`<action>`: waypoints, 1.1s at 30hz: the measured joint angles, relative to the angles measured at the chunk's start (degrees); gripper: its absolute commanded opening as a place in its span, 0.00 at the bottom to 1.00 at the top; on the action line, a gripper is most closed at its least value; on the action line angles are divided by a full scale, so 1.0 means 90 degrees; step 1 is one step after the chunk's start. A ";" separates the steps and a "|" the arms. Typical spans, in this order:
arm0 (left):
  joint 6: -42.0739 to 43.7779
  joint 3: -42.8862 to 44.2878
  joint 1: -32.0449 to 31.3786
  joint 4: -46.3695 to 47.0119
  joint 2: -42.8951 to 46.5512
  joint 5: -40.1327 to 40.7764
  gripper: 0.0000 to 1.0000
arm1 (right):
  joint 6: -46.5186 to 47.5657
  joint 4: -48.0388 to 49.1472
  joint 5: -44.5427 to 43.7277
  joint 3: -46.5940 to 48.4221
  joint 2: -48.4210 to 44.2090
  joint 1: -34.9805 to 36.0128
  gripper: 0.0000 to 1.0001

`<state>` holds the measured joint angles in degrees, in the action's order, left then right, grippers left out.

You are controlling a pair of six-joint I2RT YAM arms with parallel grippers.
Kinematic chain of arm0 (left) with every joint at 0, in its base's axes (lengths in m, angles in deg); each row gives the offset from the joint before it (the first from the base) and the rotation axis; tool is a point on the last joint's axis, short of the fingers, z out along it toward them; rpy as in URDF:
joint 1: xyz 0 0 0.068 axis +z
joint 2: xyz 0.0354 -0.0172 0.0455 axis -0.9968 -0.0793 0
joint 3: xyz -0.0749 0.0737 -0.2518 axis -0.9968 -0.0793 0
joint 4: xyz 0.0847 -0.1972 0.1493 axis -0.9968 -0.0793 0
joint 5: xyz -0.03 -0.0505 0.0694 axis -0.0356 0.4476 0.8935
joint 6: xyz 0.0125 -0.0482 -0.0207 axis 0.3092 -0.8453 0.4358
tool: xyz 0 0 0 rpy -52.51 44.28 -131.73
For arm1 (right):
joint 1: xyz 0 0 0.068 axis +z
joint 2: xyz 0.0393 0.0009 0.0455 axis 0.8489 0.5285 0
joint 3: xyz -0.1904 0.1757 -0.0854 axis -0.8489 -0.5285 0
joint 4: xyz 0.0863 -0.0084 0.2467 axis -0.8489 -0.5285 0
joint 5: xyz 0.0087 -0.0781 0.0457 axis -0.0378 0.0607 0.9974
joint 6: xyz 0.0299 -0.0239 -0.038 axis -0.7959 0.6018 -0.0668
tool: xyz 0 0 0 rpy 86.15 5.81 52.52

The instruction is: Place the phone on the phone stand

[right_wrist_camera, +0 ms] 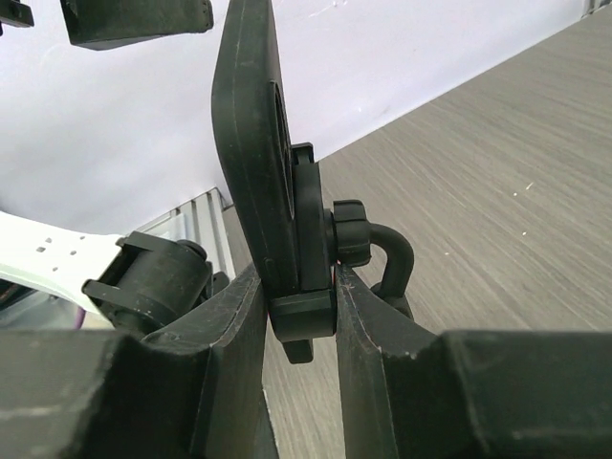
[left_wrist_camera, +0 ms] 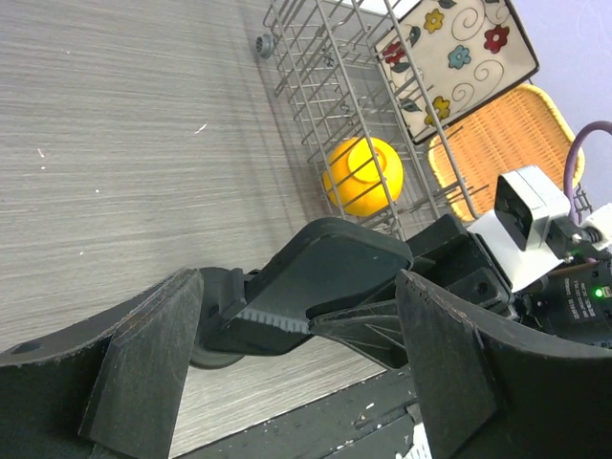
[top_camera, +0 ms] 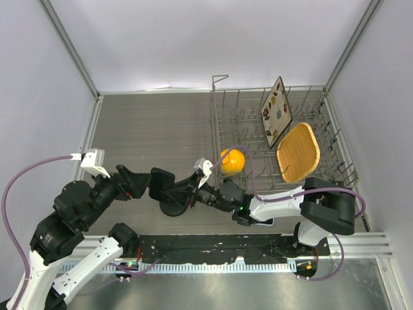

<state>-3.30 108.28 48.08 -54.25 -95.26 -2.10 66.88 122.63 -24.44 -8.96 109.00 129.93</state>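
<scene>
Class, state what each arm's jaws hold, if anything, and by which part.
Right gripper clamps the phone stand by its cradle's lower end; left gripper, open, holds nothing.

The left arm (top_camera: 71,210) and right arm (top_camera: 328,208) pair black joints with white link shells, and a purple cable (top_camera: 26,169) trails from each. A white camera block (top_camera: 94,161) caps the left wrist. The left gripper (left_wrist_camera: 298,320) has broad matte-black fingers (left_wrist_camera: 143,368) with scuffed edges.
</scene>
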 measured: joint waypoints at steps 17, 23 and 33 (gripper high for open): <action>0.1137 0.1056 0.0000 -0.1392 -0.1792 -0.0838 1.00 | -0.0355 -0.2929 0.0491 0.0651 -0.0602 -0.0114 0.68; 0.1722 0.1003 0.0000 -0.1438 -0.1727 -0.0952 1.00 | -0.0376 -0.3245 0.0525 0.0646 -0.0857 -0.0158 0.69; 0.2756 0.0726 0.0000 -0.0942 -0.1489 -0.1795 1.00 | -0.0464 -0.2992 0.0576 -0.0019 -0.1280 -0.0289 0.68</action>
<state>21.50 114.82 48.08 -62.73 -108.66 -18.25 62.70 95.70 -19.26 -9.13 97.48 127.33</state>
